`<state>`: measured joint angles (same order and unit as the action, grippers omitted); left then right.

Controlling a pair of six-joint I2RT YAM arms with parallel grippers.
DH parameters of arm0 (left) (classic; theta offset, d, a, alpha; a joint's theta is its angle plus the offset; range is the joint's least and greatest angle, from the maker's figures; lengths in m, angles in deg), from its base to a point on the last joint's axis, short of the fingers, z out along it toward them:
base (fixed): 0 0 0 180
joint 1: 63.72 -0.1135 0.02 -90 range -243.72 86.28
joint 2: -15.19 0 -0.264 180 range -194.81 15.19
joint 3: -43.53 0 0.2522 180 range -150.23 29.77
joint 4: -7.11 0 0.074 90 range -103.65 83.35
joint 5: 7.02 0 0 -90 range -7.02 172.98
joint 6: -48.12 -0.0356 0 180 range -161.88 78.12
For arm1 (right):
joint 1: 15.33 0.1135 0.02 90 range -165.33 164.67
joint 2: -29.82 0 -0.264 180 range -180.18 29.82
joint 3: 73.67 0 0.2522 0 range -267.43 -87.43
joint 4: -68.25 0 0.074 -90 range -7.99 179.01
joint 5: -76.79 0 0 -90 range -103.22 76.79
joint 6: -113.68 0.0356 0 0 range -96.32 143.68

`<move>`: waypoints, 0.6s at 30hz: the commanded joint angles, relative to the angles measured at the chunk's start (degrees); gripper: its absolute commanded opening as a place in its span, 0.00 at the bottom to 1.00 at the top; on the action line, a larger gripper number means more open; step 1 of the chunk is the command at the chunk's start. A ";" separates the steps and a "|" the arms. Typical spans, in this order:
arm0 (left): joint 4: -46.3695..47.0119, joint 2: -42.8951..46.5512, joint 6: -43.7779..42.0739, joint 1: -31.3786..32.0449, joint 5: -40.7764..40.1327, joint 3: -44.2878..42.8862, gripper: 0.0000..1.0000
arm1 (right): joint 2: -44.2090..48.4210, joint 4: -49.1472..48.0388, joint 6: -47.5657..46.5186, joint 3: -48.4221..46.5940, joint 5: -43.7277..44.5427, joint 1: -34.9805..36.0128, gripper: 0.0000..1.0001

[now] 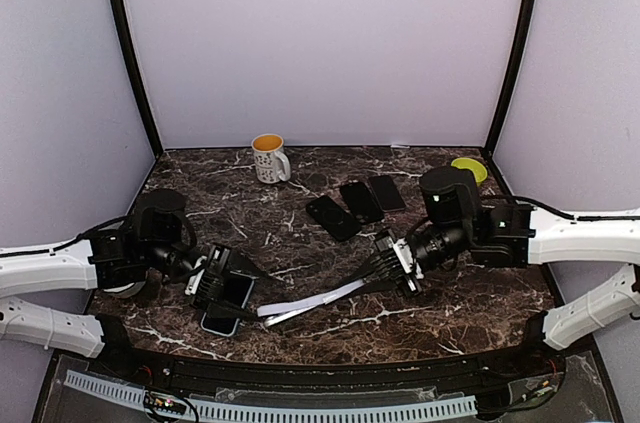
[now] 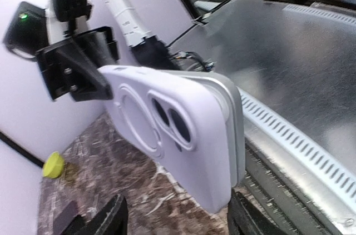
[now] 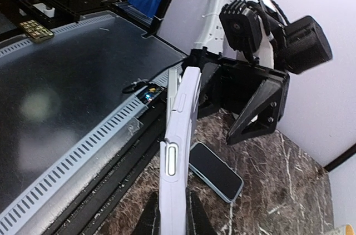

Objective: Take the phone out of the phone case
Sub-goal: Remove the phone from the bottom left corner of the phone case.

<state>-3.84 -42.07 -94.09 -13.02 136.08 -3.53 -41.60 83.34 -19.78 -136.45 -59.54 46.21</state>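
Phone case (image 3: 179,151) pinched edge-on in right gripper (image 3: 172,221), left gripper (image 2: 178,217) spread wide at its other end

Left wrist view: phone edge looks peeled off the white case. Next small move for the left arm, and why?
Probably ease the left gripper in so its open jaws straddle the exposed grey edge of the phone, then pinch. The right gripper clamps the far end of the phone case, the phone stands proud of it on one side, and the left jaws hold nothing.
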 commanded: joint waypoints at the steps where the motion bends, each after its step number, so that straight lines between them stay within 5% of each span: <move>1: 9.12 5.32 0.23 -3.29 -11.20 2.78 0.66 | 5.21 -3.83 0.08 2.21 8.26 -1.97 0.00; 10: 21.19 10.04 -0.78 -8.04 -23.78 6.76 0.65 | 12.58 -19.81 4.65 11.55 29.65 -3.87 0.00; 18: 31.25 12.31 4.13 -8.45 -24.40 10.00 0.62 | 11.26 -40.03 6.62 15.35 56.10 -3.98 0.00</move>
<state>20.33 -30.68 -92.51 -21.13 113.04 5.36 -30.30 63.56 -15.02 -120.71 -19.48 42.73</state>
